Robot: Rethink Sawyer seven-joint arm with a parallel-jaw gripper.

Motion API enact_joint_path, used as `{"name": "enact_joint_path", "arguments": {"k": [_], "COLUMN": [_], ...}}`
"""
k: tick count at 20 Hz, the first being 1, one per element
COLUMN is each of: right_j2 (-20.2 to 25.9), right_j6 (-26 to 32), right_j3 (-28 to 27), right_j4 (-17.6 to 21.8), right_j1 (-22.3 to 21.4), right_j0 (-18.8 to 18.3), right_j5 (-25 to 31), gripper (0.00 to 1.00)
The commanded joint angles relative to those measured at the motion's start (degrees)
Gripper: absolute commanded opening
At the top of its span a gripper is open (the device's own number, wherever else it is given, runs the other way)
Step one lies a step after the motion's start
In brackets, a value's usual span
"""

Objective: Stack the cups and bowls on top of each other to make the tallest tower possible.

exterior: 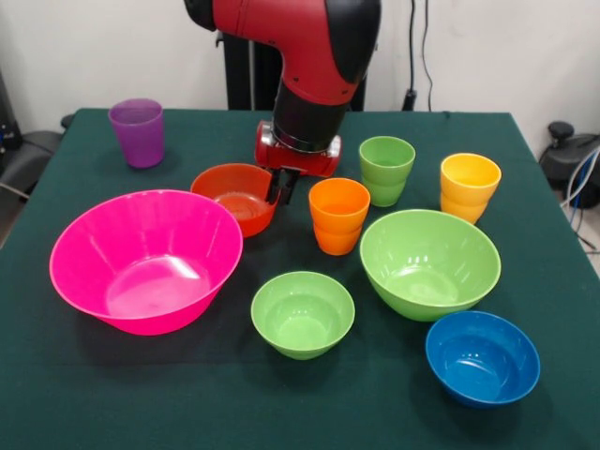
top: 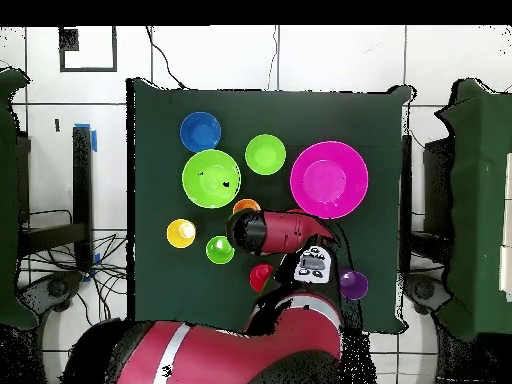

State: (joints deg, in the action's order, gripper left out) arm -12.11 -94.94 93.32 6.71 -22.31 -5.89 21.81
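Note:
My gripper (exterior: 284,185) hangs low at the right rim of the red-orange bowl (exterior: 234,197), which sits on the table. I cannot tell whether it touches the rim. To its right stand the orange cup (exterior: 338,216), the light green cup (exterior: 386,169) and the yellow cup (exterior: 469,186). The purple cup (exterior: 137,131) is at the far left. The huge pink bowl (exterior: 145,258), small green bowl (exterior: 302,314), large green bowl (exterior: 429,262) and blue bowl (exterior: 482,356) sit apart in front. A red cup (top: 261,276) shows only in the overhead view. Nothing is stacked.
The green cloth table (exterior: 56,394) holds everything. In the overhead view the arm (top: 285,232) covers the red-orange bowl and part of the orange cup (top: 246,207). The pink bowl (top: 328,179) lies close beside the arm.

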Motion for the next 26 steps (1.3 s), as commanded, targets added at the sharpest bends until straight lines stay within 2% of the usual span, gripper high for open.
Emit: {"name": "enact_joint_path", "arguments": {"k": [1, 11, 21, 26], "right_j2": [3.2, 0.9, 1.3, 0.4], "right_j6": [-8.1, -7.6, -6.4, -7.0], "right_j3": [-3.4, 0.6, 3.6, 2.5], "right_j4": [-1.8, -2.4, -2.0, -1.3], "right_j1": [0.4, -7.6, -13.7, -15.5], "right_j0": [2.1, 3.8, 4.2, 5.1], "right_j5": [5.7, 15.5, 23.2, 27.1], "gripper": [0.0, 0.0, 0.0, 0.0]}}
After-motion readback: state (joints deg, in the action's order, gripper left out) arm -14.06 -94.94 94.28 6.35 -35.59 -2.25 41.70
